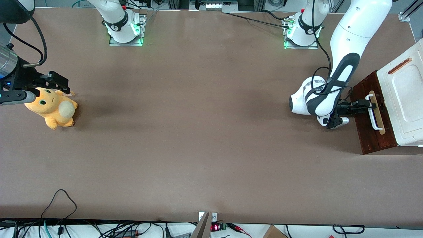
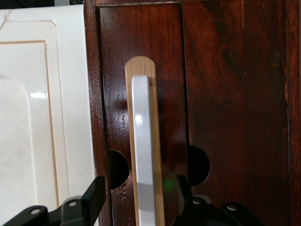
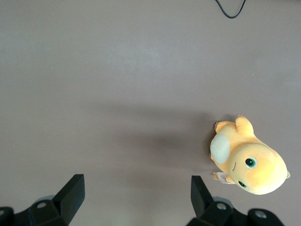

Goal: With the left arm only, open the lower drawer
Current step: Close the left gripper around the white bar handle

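Observation:
The lower drawer point(image 1: 372, 138) shows as a dark reddish-brown front with a white loop handle point(image 1: 374, 116) on a pale wood strip, at the working arm's end of the table. The left arm point(image 1: 343, 62) reaches down to it, and its black gripper point(image 1: 369, 105) is at the end of the handle farther from the front camera. In the left wrist view the drawer front point(image 2: 221, 94) fills the middle and right of the frame and the handle point(image 2: 142, 132) runs between the two fingers point(image 2: 94, 197). The gripper point(image 2: 137, 189) is open, one finger on each side of the handle with gaps showing. The drawer's inside is hidden.
The white cabinet top panel point(image 1: 404, 92) with a copper-coloured slot point(image 1: 400, 66) adjoins the drawer front; its white panel point(image 2: 33, 117) also shows in the left wrist view. An orange plush toy point(image 1: 53, 109) point(image 3: 249, 162) lies toward the parked arm's end. Cables point(image 1: 59, 201) trail at the table's near edge.

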Robot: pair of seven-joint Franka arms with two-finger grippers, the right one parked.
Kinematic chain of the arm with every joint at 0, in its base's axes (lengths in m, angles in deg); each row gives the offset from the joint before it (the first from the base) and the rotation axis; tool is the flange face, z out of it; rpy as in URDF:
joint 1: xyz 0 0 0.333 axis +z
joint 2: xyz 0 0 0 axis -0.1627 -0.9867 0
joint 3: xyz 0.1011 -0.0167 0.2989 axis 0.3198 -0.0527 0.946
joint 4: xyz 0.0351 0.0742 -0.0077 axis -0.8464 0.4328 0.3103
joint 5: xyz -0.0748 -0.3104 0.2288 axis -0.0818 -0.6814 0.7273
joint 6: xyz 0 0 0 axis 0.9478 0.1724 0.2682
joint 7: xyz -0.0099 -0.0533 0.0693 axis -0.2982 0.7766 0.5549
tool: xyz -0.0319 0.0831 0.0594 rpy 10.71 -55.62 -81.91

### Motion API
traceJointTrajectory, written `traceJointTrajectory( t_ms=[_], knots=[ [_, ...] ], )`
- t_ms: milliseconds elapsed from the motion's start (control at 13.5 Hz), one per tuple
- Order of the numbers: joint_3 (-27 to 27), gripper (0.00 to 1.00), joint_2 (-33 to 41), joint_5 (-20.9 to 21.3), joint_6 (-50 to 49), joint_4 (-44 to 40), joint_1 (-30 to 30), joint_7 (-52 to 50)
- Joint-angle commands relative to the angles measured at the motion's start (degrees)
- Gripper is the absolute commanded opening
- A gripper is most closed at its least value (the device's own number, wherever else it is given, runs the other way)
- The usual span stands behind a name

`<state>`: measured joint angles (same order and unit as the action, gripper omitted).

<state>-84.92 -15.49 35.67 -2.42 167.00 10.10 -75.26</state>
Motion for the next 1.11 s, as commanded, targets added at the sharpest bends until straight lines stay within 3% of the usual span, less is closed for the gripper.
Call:
traceJointTrajectory(
  t_ms=[0,148,517,1034],
  knots=[
    [1.63,0.64,-1.01,2.69,1.28,-1.72,-0.12,2.0],
    [1.63,0.63,-1.1,2.87,1.28,-1.63,-0.12,2.01],
    [1.63,0.42,-1.19,2.87,1.37,-1.63,-0.12,2.01],
    [2.42,0.42,-1.45,3.14,2.08,-1.63,-0.04,2.09]
  ],
)
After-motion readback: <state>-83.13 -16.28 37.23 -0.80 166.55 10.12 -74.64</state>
